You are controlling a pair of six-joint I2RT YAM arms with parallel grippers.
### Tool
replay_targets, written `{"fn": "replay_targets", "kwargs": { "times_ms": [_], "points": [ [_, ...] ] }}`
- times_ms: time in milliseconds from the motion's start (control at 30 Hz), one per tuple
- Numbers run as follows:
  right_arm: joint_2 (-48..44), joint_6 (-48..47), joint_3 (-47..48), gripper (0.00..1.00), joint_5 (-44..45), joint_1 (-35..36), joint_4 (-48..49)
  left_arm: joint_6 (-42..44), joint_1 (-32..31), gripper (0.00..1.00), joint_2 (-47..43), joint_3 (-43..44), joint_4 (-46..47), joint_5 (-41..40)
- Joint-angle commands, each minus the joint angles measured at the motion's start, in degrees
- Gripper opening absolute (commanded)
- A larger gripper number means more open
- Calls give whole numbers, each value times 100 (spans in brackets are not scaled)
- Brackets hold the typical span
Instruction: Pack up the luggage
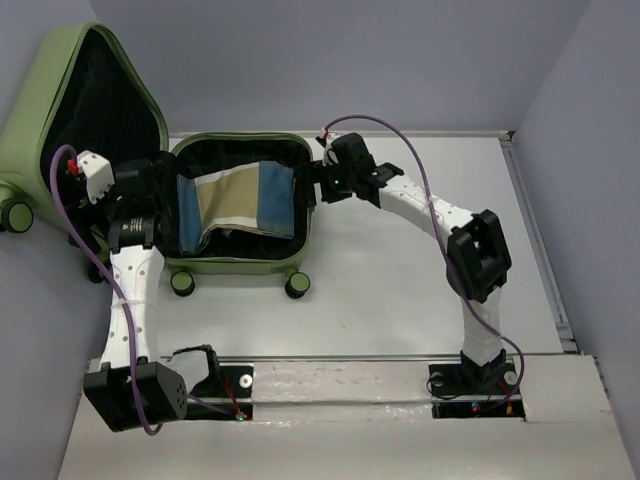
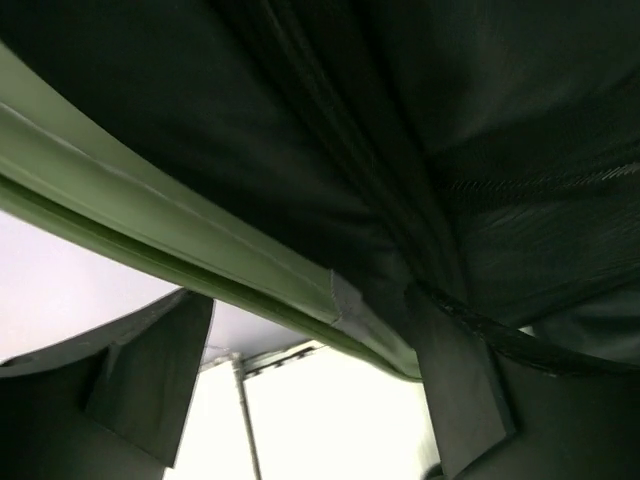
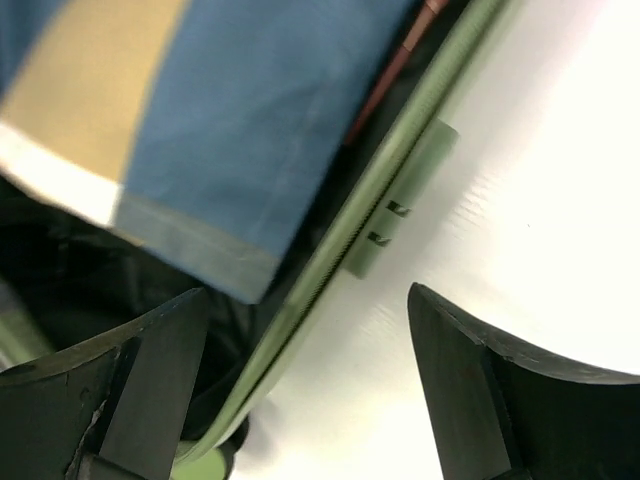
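Note:
The luggage (image 1: 235,262), a sage-green hard-shell suitcase, lies open on the table, its lid (image 1: 45,110) raised at the far left. A folded tan and blue cloth (image 1: 245,200) lies in its black-lined base. My left gripper (image 1: 160,180) is open at the raised lid's rim. In the left wrist view the gripper (image 2: 310,345) sits just under the lid's green rim (image 2: 200,245) and black lining (image 2: 420,120). My right gripper (image 1: 318,185) is open at the base's right edge. In the right wrist view the gripper (image 3: 308,335) straddles the rim (image 3: 390,170), beside the blue cloth (image 3: 270,110).
Caster wheels (image 1: 181,283) (image 1: 297,285) stick out at the suitcase's near side, and another (image 1: 15,213) at the far left. Purple-grey walls close in the table at the back and on both sides. A metal rail (image 1: 535,240) runs along the table's right edge.

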Motion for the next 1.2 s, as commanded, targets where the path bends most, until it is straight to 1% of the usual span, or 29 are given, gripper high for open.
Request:
{"fn": "replay_targets", "kwargs": {
  "times_ms": [0,33,100,133,200,233,267,300,333,367,433,467,533,633,667,700,733,867,900,967,1000,1033,1067,1100,1133,1167],
  "points": [
    [252,179,-93,84,427,11,209,532,126,79,-241,-586,947,-616],
    [296,180,-102,83,383,11,227,533,161,75,-251,-588,966,-599],
    [463,153,-128,78,391,11,236,315,328,72,-93,-483,756,-511],
    [490,144,-146,74,400,11,227,192,372,62,-23,-265,616,-450],
    [543,127,-216,63,479,11,245,146,434,53,170,-88,509,-379],
    [534,127,-251,61,488,11,254,129,425,49,223,61,492,-361],
    [543,118,-277,55,462,11,262,111,434,44,259,106,483,-335],
    [552,101,-304,42,436,11,315,155,434,36,276,132,517,-222],
    [569,92,-313,36,418,11,315,164,434,16,277,202,527,-151],
    [587,83,-313,24,427,11,315,155,425,7,250,220,527,-72],
    [587,109,-295,10,505,11,333,155,295,6,198,212,553,113],
    [587,109,-295,7,506,11,341,146,180,6,119,212,562,183],
    [613,83,-287,7,453,11,368,155,-503,6,-126,37,745,123],
    [622,74,-356,7,427,11,455,173,-1610,6,-382,-410,948,-404],
    [570,74,-505,7,331,11,586,42,-2292,6,-531,-490,931,-570],
    [543,74,-576,7,313,11,631,-3,-2665,6,-619,-665,931,-668],
    [430,91,-794,7,338,11,727,-107,-3399,6,-777,-737,870,-782],
    [210,144,-1103,7,208,11,1106,-345,-5010,6,-971,-1026,624,-923],
    [122,162,-1191,7,198,11,1150,-442,-5981,6,-989,-1140,623,-1202],
    [16,127,-1288,7,268,11,1168,-539,-6839,6,-963,-1133,615,-1389],
    [-45,75,-1349,7,312,11,1168,-626,-7461,6,-876,-1072,606,-1355],
    [-229,74,-1541,7,330,-49,1176,-671,-7719,7,-814,-854,606,-1319],
    [-335,74,-1674,7,304,-111,1194,-671,-7913,18,-726,-678,614,-1276],
    [-449,57,-1832,7,277,-268,1246,-654,-8116,38,-551,-493,632,-1066],
    [-581,65,-1990,7,234,-366,1273,-523,-8457,78,-463,-74,684,-908],
    [-878,57,-2348,7,146,-549,1334,-496,-8608,97,-288,192,789,-593]
  ]
}}
